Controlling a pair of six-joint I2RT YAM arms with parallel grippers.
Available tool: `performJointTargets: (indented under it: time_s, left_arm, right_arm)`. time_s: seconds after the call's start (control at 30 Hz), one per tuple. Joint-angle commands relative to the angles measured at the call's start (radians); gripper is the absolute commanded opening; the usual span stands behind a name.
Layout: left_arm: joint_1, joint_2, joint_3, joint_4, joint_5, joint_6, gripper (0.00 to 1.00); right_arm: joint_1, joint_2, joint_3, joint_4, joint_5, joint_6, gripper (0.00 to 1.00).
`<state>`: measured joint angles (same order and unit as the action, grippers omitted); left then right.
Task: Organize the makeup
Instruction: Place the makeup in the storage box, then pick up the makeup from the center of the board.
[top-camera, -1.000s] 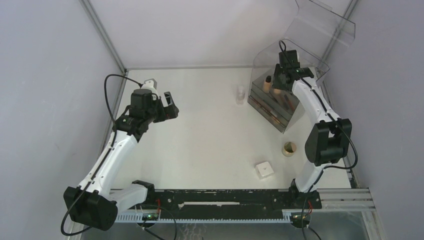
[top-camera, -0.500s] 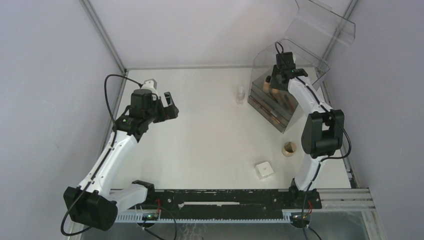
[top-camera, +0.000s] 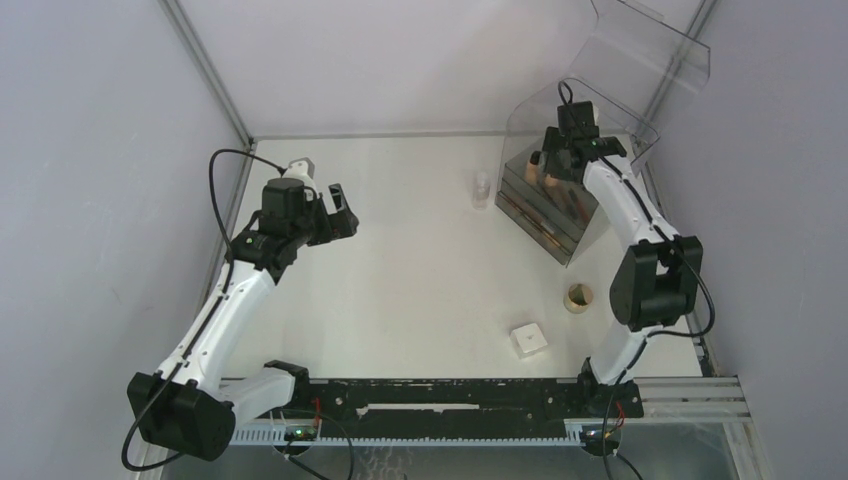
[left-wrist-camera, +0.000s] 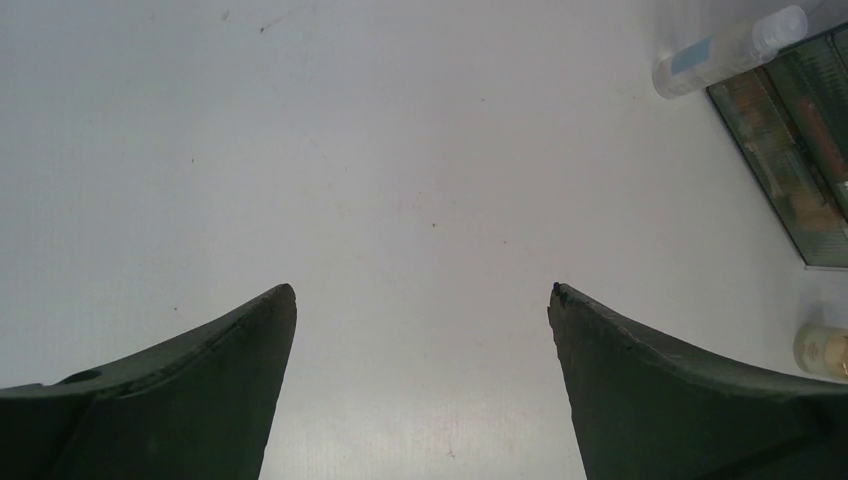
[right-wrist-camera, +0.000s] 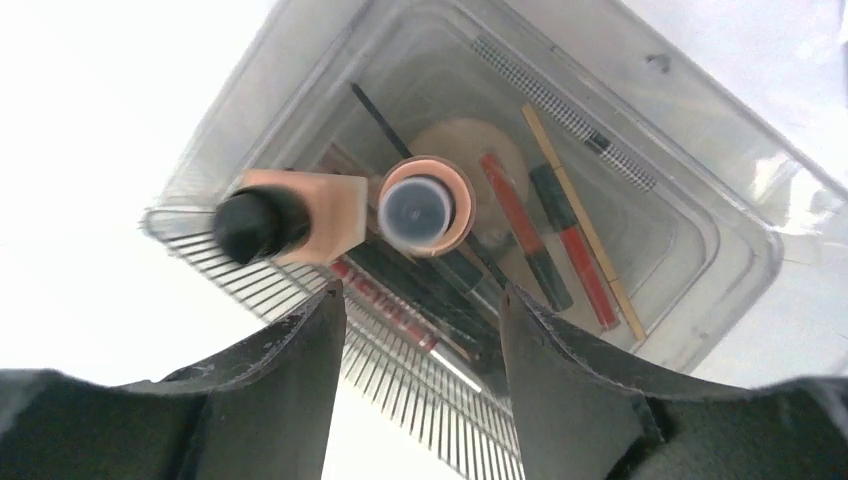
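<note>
Now, tan bottles (right-wrist-camera: 415, 205) standing caps-up in bin (right-wrist-camera: 720, 240), left gripper (left-wrist-camera: 424, 290) and right gripper (right-wrist-camera: 420, 290) spread, empty.

The left arm (top-camera: 225, 312) and right arm (top-camera: 625, 200) have smooth white links between bulky black joint housings. A thin black cable (top-camera: 212, 180) loops beside each. The left gripper (left-wrist-camera: 422, 290) and right gripper (right-wrist-camera: 420, 290) each carry 2 dark, matte, wedge-shaped fingers.

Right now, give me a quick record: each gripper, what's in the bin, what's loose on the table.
left gripper: open, empty, over bare table
right gripper: open, empty, above the clear bin
in bin: two tan bottles, one dark-capped, red lip sticks, thin pencil
loose on table: small clear bottle, round tan item, white box
</note>
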<state>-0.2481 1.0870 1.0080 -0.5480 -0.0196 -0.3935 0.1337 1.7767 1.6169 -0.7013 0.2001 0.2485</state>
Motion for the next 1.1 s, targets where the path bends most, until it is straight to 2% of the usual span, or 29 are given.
performJointTargets:
  time_s: [0.0,0.13,0.33,0.53,0.67,0.8,1.07]
  left_arm:
    - [0.006,0.003,-0.006,0.043,0.024,-0.021,1.00]
    - [0.007,0.007,-0.009,0.052,0.026,-0.025,1.00]
    - [0.006,0.004,-0.015,0.061,0.027,-0.007,1.00]
    - [0.006,0.022,-0.018,0.067,0.029,0.013,1.00]
    - [0.006,0.023,-0.027,0.076,0.029,0.002,1.00]
    - [0.006,0.034,-0.035,0.081,0.034,-0.001,1.00]
    - [0.007,0.032,-0.047,0.089,0.037,-0.008,1.00]
  right_arm:
    - [0.065,-0.229,0.015,0.056,0.045,-0.008,0.66]
    - [0.228,-0.352,-0.047,0.021,0.082,0.003,0.69]
    - [0.424,-0.515,-0.257,-0.107,0.076,0.044,0.73]
    - [0.501,-0.683,-0.564,-0.229,-0.018,0.207,0.80]
    - [0.541,-0.757,-0.729,-0.244,-0.021,0.358,0.94]
    - [0.628,-0.750,-0.782,-0.243,0.004,0.429,1.00]
    - [0.634,-0.612,-0.820,-0.281,-0.037,0.516,1.00]
